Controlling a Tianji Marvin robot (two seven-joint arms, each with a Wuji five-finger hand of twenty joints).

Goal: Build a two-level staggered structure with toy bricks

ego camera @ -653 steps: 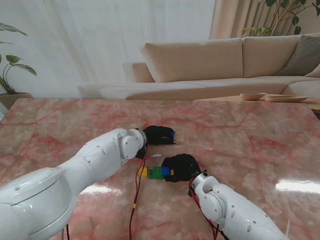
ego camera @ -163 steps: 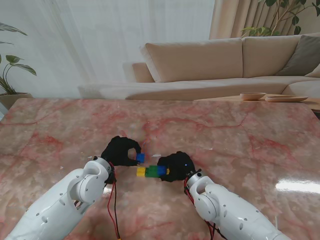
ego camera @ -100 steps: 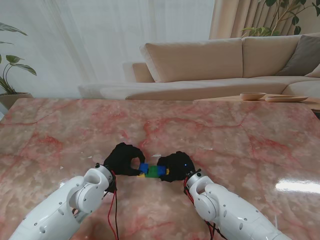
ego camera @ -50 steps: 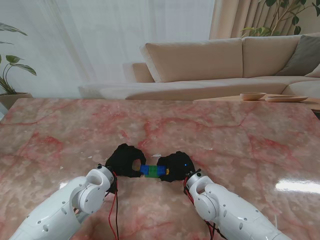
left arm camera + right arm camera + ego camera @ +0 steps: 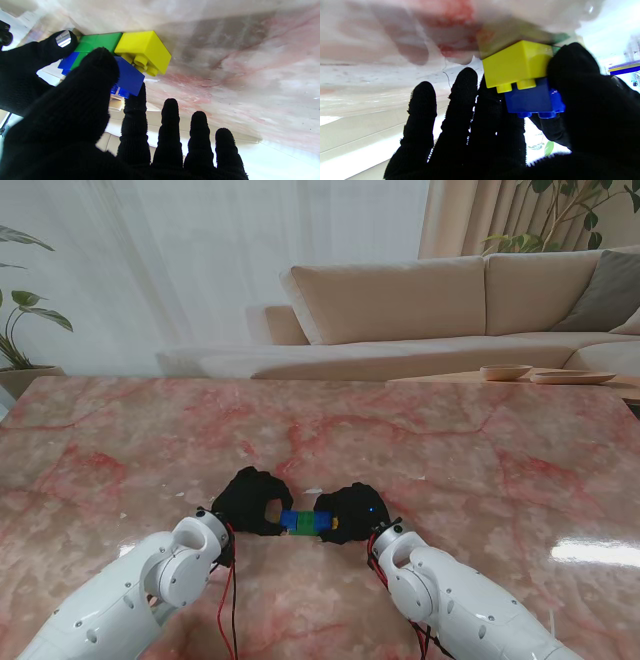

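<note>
1. The brick structure [image 5: 304,521] sits on the pink marble worktop [image 5: 480,440], near the middle of the worktop's near edge, between the two black-gloved hands.
2. The left wrist view shows a bottom row with a yellow brick [image 5: 145,50] and a green brick [image 5: 100,41] side by side, touching, both resting on the worktop.
3. In that view a blue brick [image 5: 128,77] lies on the second level, over the seam of the yellow and green bricks, so part of the yellow brick's studs stays uncovered.
4. A second blue brick [image 5: 67,62] shows on the far side of the green one; its level I cannot tell.
5. The left hand [image 5: 250,500] is closed on the blue top brick, with the thumb [image 5: 97,72] over one face and the index finger [image 5: 135,105] touching the other; the other three fingers stand apart and hold nothing.
6. The right hand [image 5: 352,513] is closed on the structure's other end: its thumb [image 5: 572,72] presses the yellow brick [image 5: 517,62] and the blue brick [image 5: 530,100] there, with the remaining fingers spread behind.
</note>
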